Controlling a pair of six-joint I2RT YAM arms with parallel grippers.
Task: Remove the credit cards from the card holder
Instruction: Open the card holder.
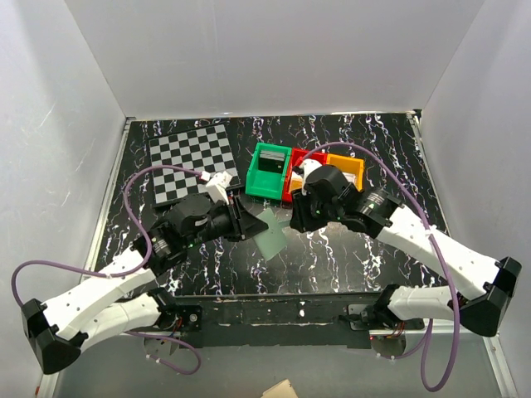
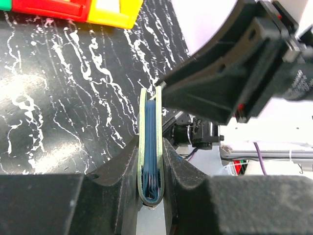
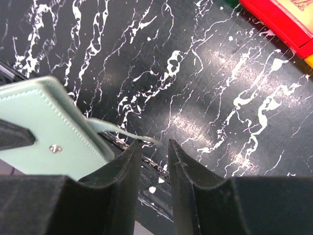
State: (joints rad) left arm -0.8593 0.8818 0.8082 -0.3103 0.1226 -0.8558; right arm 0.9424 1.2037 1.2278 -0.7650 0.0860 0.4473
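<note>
My left gripper (image 1: 249, 224) is shut on the card holder (image 1: 270, 235), a sage-green wallet held above the table's middle. In the left wrist view the card holder (image 2: 150, 147) stands edge-on between my fingers (image 2: 124, 171), folded, with blue pocket layers and thin edges inside; I cannot tell the credit cards apart from the pockets. My right gripper (image 1: 292, 220) is at the holder's far edge. In the right wrist view the jaws of the right gripper (image 3: 155, 147) stand narrowly apart, and the holder's snap tab (image 3: 128, 134) lies across the left fingertip (image 3: 134, 152).
A green bin (image 1: 269, 172) with a black item, a red bin (image 1: 297, 166) and an orange bin (image 1: 347, 170) stand in a row at the back. A checkerboard (image 1: 192, 157) lies at the back left. White walls enclose the table.
</note>
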